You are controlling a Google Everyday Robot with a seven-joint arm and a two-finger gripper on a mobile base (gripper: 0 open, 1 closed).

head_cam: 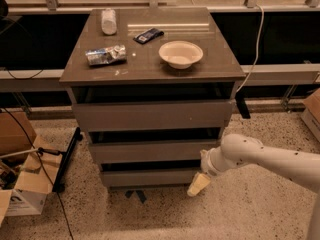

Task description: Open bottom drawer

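Observation:
The bottom drawer (150,177) is the lowest and narrowest of three grey-brown flat fronts in the cabinet, near the floor. My white arm reaches in from the right, and my gripper (199,184) is at the drawer's right end, low by the floor, its cream tip against or just beside the front's right corner. The drawer front sits a little forward of a dark gap above it.
The cabinet top (150,66) carries a white bowl (180,53), a crumpled packet (105,55), a dark bar (148,35) and a white cup (108,20). Cardboard boxes (20,184) stand on the floor at left, another box (312,114) at right. A cable (256,44) hangs behind.

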